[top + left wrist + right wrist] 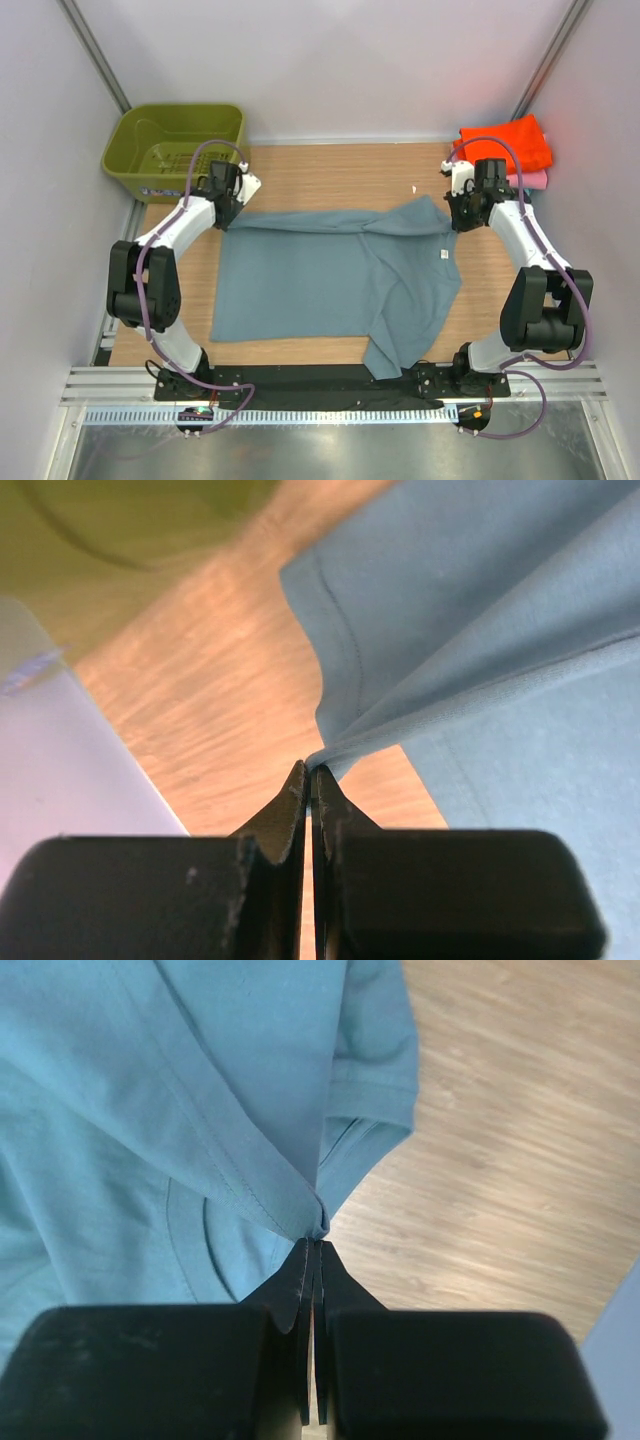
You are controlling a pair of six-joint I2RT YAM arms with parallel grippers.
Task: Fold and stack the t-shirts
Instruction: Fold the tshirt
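Blue-grey t-shirt (320,285): spread on table (330,175), near part lying over front edge. Left gripper (310,778): jaws closed, pinching shirt's far-left corner. Right gripper (316,1245): jaws closed, pinching seamed edge beside sleeve. White tag (441,257) on shirt: print illegible. Orange t-shirt (505,145) atop pink t-shirt (536,181), far-right corner. Olive basket (125,150): far left, front label unreadable.
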